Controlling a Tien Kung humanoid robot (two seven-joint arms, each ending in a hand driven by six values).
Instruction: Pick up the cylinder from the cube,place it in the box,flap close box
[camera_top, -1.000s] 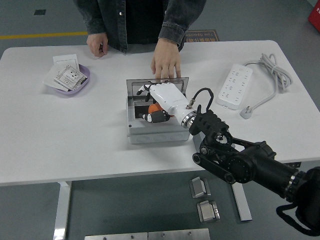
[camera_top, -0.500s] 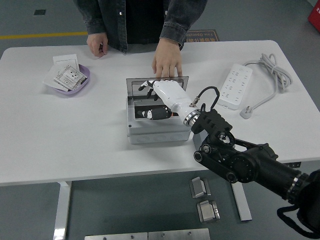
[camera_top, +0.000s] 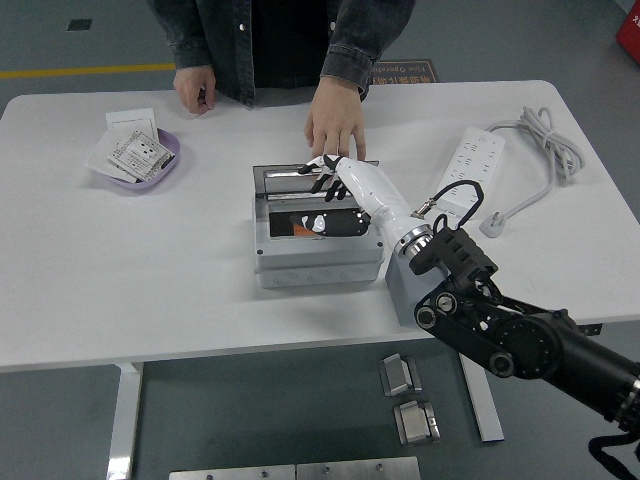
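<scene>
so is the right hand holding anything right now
Nothing. The right hand is open, fingertips at the lid of the box; the orange cylinder lies inside, released.

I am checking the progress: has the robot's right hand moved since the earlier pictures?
Yes. The right hand has risen out of the box and moved toward its far rim and the lid, close to the person's hand.

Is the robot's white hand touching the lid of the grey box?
Touching, it seems. In the head view the right hand has its dark fingertips resting on the raised lid of the box, with no gap visible between them.
</scene>
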